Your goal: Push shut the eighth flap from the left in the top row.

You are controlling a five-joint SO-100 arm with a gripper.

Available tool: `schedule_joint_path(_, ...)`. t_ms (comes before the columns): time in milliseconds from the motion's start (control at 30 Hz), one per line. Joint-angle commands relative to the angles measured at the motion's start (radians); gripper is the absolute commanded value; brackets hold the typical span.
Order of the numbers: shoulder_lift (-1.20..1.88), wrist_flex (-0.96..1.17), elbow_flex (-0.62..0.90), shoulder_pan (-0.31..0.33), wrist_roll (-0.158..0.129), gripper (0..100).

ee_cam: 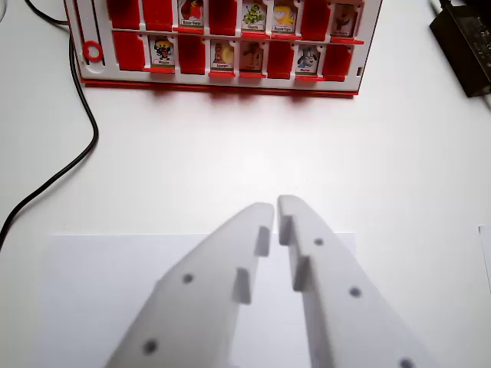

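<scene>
A red and white flap board lies at the top of the wrist view, cut off by the frame's upper edge. Two rows of it show. Some flaps stand up and show character pictures, such as one in the lower row and one near the right end of the upper row. Others lie flat and red. My white gripper fills the bottom centre, well short of the board, over the white table. Its fingertips almost touch and nothing is between them.
A black cable curves down the left side of the table. A black box sits at the top right corner. A white sheet of paper lies under the gripper.
</scene>
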Motion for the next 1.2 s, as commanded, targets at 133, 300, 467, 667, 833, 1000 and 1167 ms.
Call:
schedule_joint_path(133,-0.025,-0.227,0.014,0.0,-0.04,0)
schedule_joint_path(300,-0.031,-0.252,0.028,0.011,-0.04,0)
schedule_joint_path(467,-0.031,-0.249,0.04,0.012,-0.044,0)
schedule_joint_path(667,-0.031,-0.253,0.054,0.015,-0.041,0)
schedule_joint_path(833,-0.069,-0.273,0.069,0.06,-0.038,0)
schedule_joint_path(1000,-0.086,-0.313,0.084,0.072,-0.04,0)
schedule_joint_path(1167,-0.115,-0.337,0.094,0.074,-0.029,0)
